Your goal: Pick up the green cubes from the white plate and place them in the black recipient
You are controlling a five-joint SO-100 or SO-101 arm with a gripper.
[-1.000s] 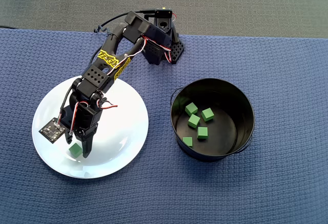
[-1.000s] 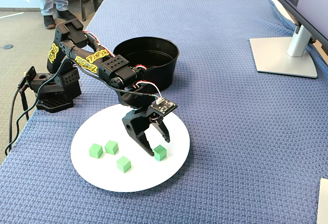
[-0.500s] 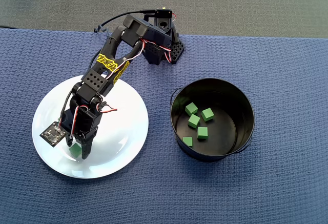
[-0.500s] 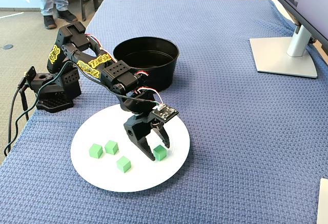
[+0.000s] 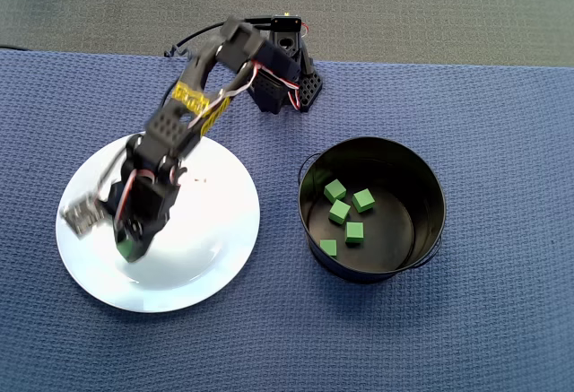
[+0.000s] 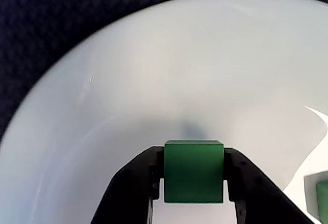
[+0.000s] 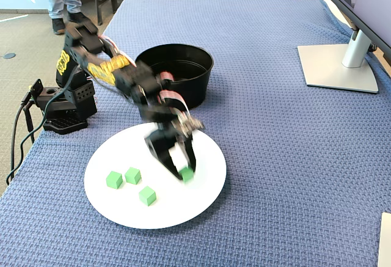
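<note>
Lifted now — cube (image 6: 193,171) in jaws, three cubes (image 7: 129,182) beside it.

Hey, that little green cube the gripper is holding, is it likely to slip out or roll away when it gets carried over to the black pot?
The green cube sits squarely between the fingers of the gripper, flat faces against both, so it probably holds. It keeps its shape under the squeeze, suggesting it is stiff. If dropped on the glossy white plate, it would likely slide rather than roll.

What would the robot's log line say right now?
gripper: shut on green cube | place: over white plate | loose cubes on plate: three | black bucket: five cubes inside
</note>
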